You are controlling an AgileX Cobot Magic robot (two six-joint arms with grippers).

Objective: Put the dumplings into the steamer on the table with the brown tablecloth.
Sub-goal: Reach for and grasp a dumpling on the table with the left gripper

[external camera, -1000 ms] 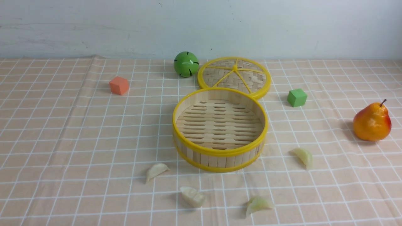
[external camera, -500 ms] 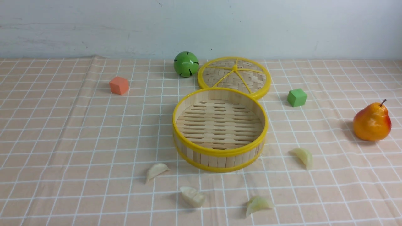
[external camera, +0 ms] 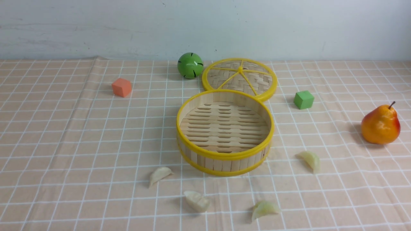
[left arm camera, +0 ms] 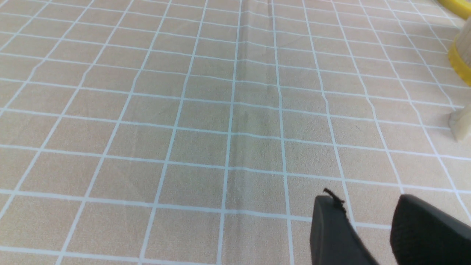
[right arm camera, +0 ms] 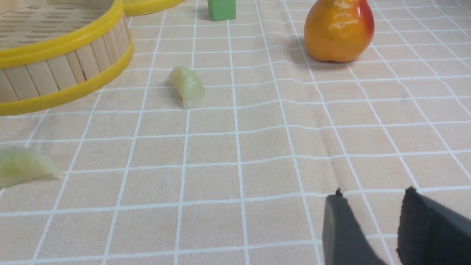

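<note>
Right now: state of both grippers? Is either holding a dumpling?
Left gripper: open, jaws apart above the peach-tan white-grid tablecloth, holding nothing.
Right gripper: open, jaws apart, holding nothing.

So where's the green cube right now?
In the front view the green cube sits on the robot's right, beside the woven lid, between it and the pear.

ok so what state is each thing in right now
steamer: uncovered, empty
lid: off, flat on cloth behind steamer
leftmost white dumpling: loose on cloth
other white dumpling: loose on cloth
nearest greenish dumpling: loose on cloth
right greenish dumpling: loose on cloth
left pincer: open, empty
right pincer: open, empty
pear: upright
</note>
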